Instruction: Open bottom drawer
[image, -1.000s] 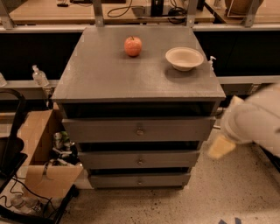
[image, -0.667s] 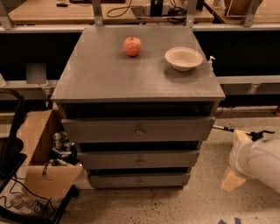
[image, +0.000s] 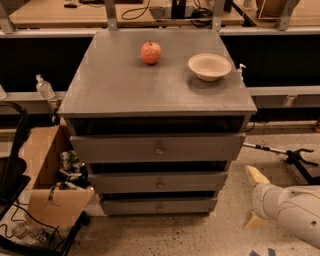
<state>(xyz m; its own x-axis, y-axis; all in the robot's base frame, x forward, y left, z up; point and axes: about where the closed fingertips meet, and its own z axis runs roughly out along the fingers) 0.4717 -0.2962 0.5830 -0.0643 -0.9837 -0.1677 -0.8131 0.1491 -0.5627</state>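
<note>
The grey cabinet (image: 120, 95) has three stacked drawers. The bottom drawer (image: 135, 206) is the narrowest and lowest, just above the floor, with a small round metal knob (image: 160, 205) at its centre. Its front sits about level with the drawers above. My gripper (image: 253, 197) is low at the right, beside the cabinet's lower right corner and a little apart from it. Its two tan fingers (image: 255, 175) are spread apart with nothing between them. The white arm reaches in from the bottom right corner.
An apple (image: 151, 52) and a white bowl (image: 209, 66) sit on the cabinet top. An open cardboard box (image: 47, 175) with bottles stands at the left, next to a black cart (image: 12, 175). A stick tool (image: 285, 152) lies on the speckled floor at the right.
My arm and gripper have moved down from beside the top drawer's right end to near the floor, beside the bottom drawer. The drawers have not moved.
</note>
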